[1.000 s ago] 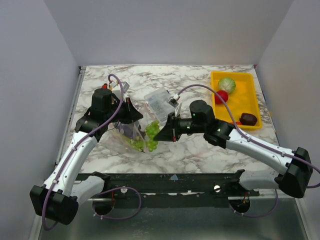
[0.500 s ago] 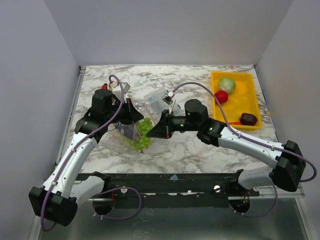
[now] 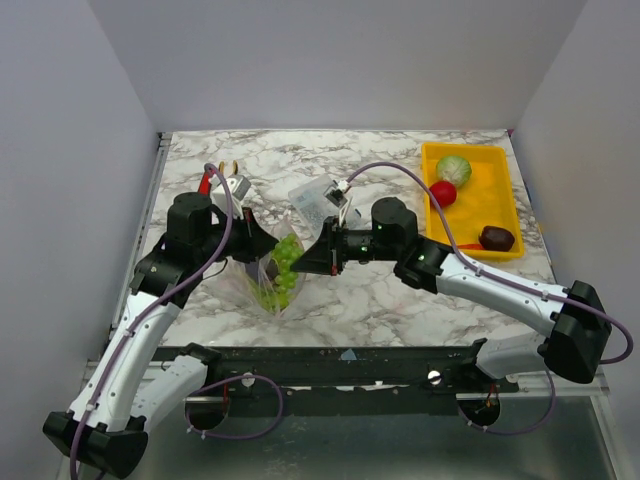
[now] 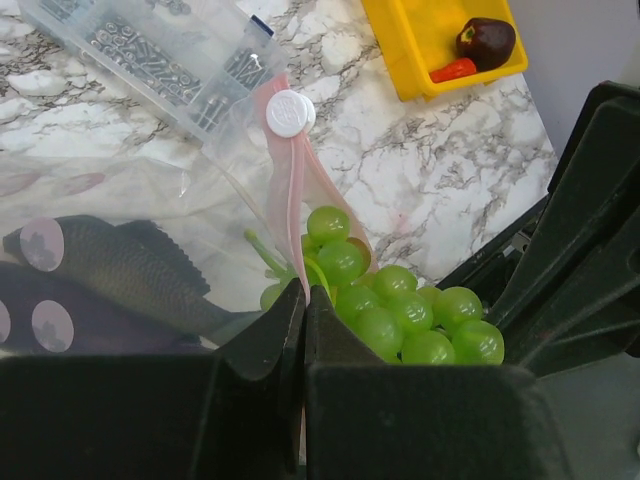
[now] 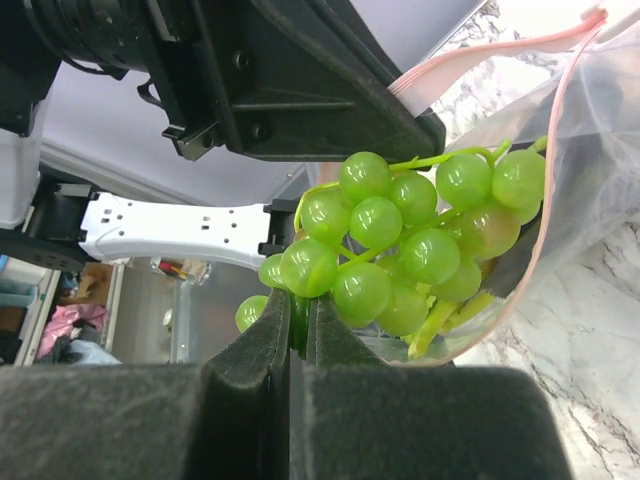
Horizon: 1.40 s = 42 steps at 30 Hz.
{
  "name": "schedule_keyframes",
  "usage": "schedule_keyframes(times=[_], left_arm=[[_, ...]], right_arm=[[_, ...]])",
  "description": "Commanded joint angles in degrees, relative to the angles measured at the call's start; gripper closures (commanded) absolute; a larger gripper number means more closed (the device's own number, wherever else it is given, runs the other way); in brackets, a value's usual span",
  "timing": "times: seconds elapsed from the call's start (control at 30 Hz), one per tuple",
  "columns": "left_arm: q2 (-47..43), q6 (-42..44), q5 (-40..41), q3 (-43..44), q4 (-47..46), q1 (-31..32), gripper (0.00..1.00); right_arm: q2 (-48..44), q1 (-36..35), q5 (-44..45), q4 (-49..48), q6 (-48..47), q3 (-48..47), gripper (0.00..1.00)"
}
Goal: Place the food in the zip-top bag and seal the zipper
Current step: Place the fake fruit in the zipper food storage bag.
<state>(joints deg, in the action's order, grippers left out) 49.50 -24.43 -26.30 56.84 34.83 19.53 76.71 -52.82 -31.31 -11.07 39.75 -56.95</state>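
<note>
My left gripper is shut on the pink zipper at the mouth edge of the clear zip-top bag, holding it up off the table. In the left wrist view its fingertips pinch the strip flat. My right gripper is shut on the stem of the green grape bunch, and the grapes sit partly inside the bag's mouth, within the pink rim. A dark piece shows through the bag's wall. The cabbage, red fruit and maroon piece lie in the yellow tray.
A clear packet of small metal parts lies just behind the bag, between the two grippers. Red-handled pliers lie at the back left. The yellow tray stands at the right edge of the marble table.
My right gripper carried the grape bunch left and into the bag's mouth. My left arm drew back toward the near left, keeping its hold on the zipper edge.
</note>
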Motion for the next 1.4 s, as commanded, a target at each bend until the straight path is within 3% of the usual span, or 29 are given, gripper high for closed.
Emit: schedule_keyframes(times=[0.0, 0.43, 0.57, 0.73, 0.83, 1.0, 1.17, 1.37], left_arm=[[-2.03, 0.78, 0.72, 2.52, 2.45, 0.25, 1.0], [-2.75, 1.13, -0.08, 4.06, 5.24, 0.24, 1.0], [-3.34, 1.53, 0.35, 4.46, 6.13, 0.25, 1.0], [-3.96, 1.6, 0.43, 4.03, 6.18, 0.3, 1.0], [-3.61, 0.86, -0.06, 3.64, 5.36, 0.29, 1.0], [-3.23, -0.81, -0.77, 3.45, 4.12, 0.33, 1.0], [-2.44, -2.02, 0.7, 3.69, 3.26, 0.33, 1.0], [1.63, -2.62, 3.42, 4.83, 2.3, 0.33, 1.0]], right_arm=[[0.6, -0.73, -1.72, -3.19, 1.21, -0.67, 1.0], [7.3, -2.29, 12.41, 11.69, -4.69, -10.8, 1.0], [9.62, -2.28, 17.55, 18.05, -6.77, -14.15, 0.93], [11.99, -2.3, 22.19, 24.66, -7.07, -17.56, 0.78], [14.28, -2.7, 21.36, 25.25, -4.68, -19.17, 0.6], [15.02, -3.52, 21.0, 26.1, -2.19, -20.86, 0.4], [9.19, -3.52, 27.07, 30.2, -1.79, -21.46, 0.26], [2.73, -3.26, 37.86, 40.77, -4.97, -22.49, 0.18]])
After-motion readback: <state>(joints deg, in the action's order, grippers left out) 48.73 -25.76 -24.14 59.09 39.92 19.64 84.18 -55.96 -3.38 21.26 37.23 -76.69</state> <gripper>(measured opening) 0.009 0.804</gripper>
